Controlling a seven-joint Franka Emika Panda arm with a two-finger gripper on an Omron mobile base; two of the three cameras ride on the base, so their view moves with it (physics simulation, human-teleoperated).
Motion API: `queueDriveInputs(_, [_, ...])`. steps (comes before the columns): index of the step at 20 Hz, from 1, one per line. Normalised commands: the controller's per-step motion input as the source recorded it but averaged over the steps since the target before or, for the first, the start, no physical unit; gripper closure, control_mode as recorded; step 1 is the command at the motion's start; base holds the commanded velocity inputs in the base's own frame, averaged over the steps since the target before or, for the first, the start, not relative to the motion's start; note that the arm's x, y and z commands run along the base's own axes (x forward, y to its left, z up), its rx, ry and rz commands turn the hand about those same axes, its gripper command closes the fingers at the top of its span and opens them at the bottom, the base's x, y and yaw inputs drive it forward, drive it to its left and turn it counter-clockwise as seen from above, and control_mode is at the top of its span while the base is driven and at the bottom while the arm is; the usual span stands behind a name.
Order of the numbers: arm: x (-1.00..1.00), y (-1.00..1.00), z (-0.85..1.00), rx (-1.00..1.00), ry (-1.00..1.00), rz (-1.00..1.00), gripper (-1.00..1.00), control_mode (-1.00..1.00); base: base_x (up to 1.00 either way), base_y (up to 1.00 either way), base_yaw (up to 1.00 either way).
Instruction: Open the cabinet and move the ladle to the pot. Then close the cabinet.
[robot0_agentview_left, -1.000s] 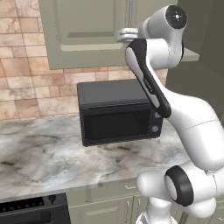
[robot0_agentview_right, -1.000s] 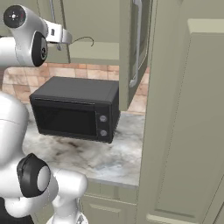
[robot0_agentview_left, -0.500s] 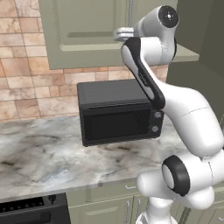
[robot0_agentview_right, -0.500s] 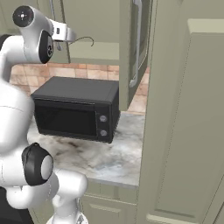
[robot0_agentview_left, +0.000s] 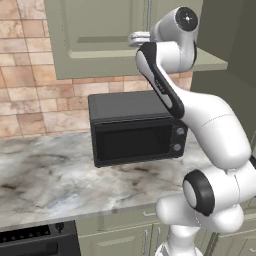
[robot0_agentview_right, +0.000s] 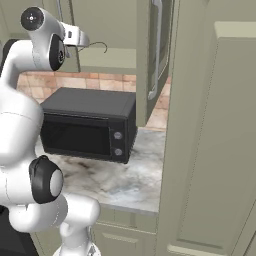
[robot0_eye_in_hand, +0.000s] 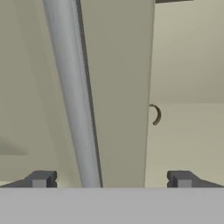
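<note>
The sage-green cabinet (robot0_agentview_left: 100, 35) hangs above the counter. Its left door is closed and its right door (robot0_agentview_right: 150, 55) stands swung out, edge-on. On the cabinet floor lies the ladle (robot0_agentview_right: 96, 46), a thin curved brown handle; its hooked end (robot0_eye_in_hand: 155, 115) peeks out past the closed door's edge. My gripper (robot0_eye_in_hand: 111, 179) is open, raised in front of the left door's lower part. That door's silver bar handle (robot0_eye_in_hand: 72, 96) runs between the fingertips (robot0_eye_in_hand: 41, 178), left of centre, with nothing gripped. The hand (robot0_agentview_left: 135, 38) (robot0_agentview_right: 80, 39) sits well above the cabinet's bottom edge. The pot is out of view.
A black microwave (robot0_agentview_left: 135, 130) (robot0_agentview_right: 90, 125) stands on the marble counter (robot0_agentview_left: 50, 180) right below the hand. A brick backsplash (robot0_agentview_left: 30, 95) lies behind it. A stove front (robot0_agentview_left: 35, 240) is at the lower left. A tall green panel (robot0_agentview_right: 215, 150) rises close on the right.
The arm's upper links have swung more upright and the hand has edged slightly toward the cabinet. The jaws stay open.
</note>
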Motion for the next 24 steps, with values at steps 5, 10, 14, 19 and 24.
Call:
queueDriveInputs(5, [0.22, 0.00, -0.07, -0.01, 0.00, 0.00, -1.00, -1.00, 0.00, 0.00, 0.00])
queueDriveInputs(10, [0.18, 0.02, -0.09, -0.02, 0.00, 0.00, 1.00, -1.00, 0.00, 0.00, 0.00])
queueDriveInputs(14, [0.07, 0.00, -0.03, -0.04, -0.01, 0.00, 1.00, -1.00, 0.00, 0.00, 0.00])
queueDriveInputs(19, [0.09, 0.00, -0.05, -0.04, -0.01, 0.00, 1.00, -1.00, 0.00, 0.00, 0.00])
queueDriveInputs(24, [0.03, 0.01, -0.18, 0.00, 0.00, 0.00, 1.00, -1.00, 0.00, 0.00, 0.00])
